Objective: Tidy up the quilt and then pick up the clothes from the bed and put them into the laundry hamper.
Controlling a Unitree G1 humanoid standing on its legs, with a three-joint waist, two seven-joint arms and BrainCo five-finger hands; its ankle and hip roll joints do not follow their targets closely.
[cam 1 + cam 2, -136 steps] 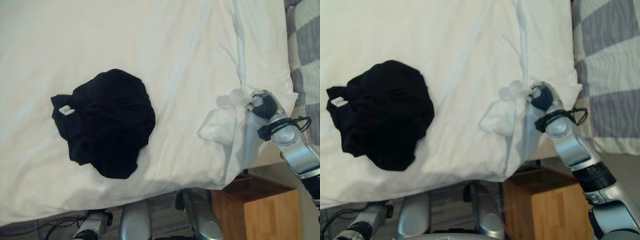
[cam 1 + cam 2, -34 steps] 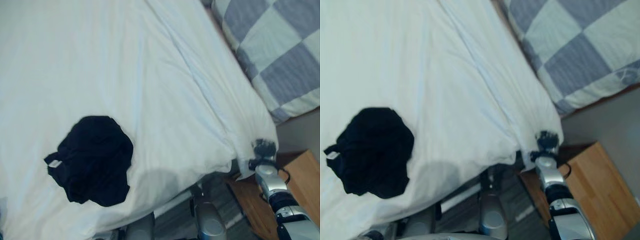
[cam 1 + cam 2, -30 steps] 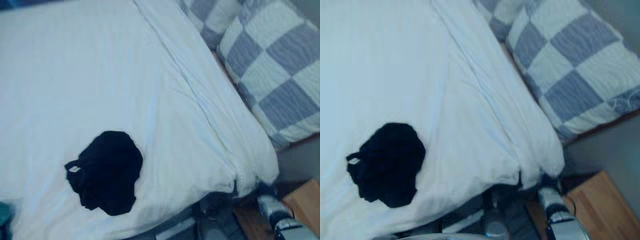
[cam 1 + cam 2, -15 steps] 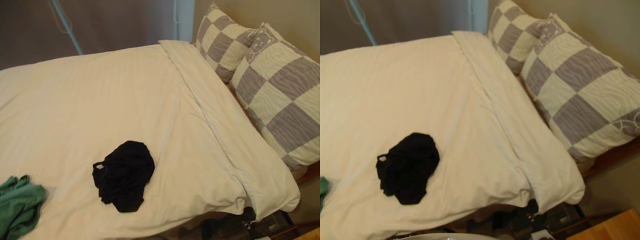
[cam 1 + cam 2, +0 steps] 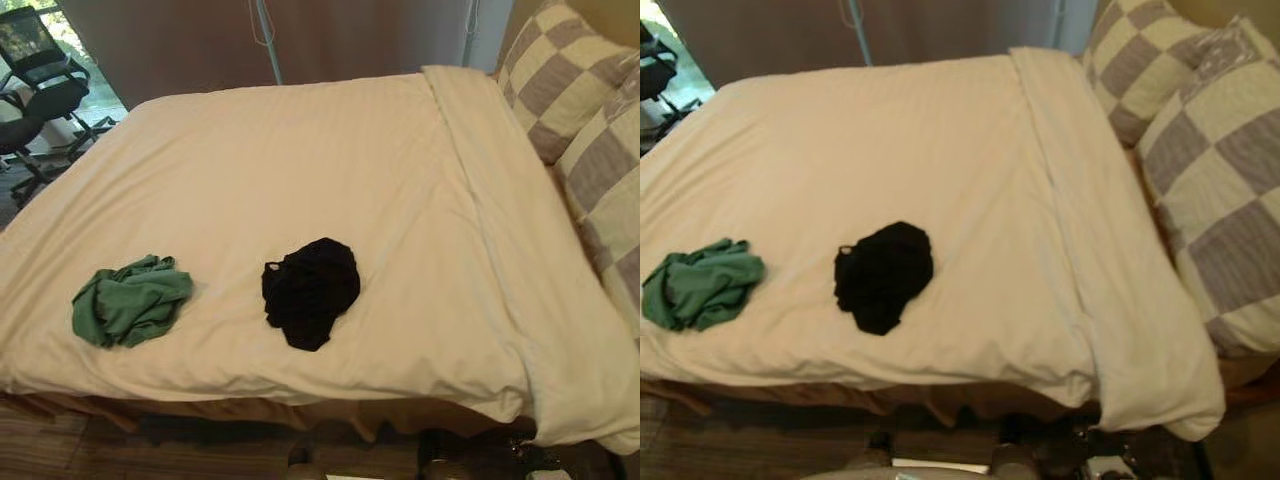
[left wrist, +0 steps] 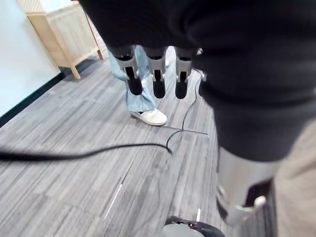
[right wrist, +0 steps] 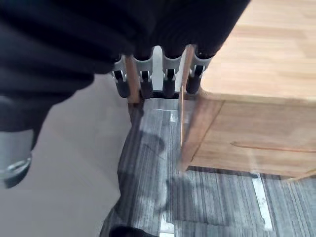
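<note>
The white quilt [image 5: 300, 150] lies spread flat over the bed. A crumpled black garment [image 5: 310, 290] rests on it near the front edge, and a bunched green garment [image 5: 130, 302] lies to its left. My left hand [image 6: 154, 74] hangs over the grey floor with its fingers straight and nothing in them. My right hand [image 7: 148, 81] hangs beside a wooden nightstand [image 7: 247, 98], its fingers relaxed and holding nothing.
Two grey-and-white checked pillows [image 5: 1200, 150] lie at the bed's right end. Black office chairs [image 5: 40, 60] stand past the far left corner. A person's jeans leg and white shoe [image 6: 148, 116] stand on the floor near a pale wooden cabinet [image 6: 64, 34].
The camera has lifted and now takes in the whole bed, with the green garment. My right hand has let go of the quilt's corner and dropped beside the nightstand.
</note>
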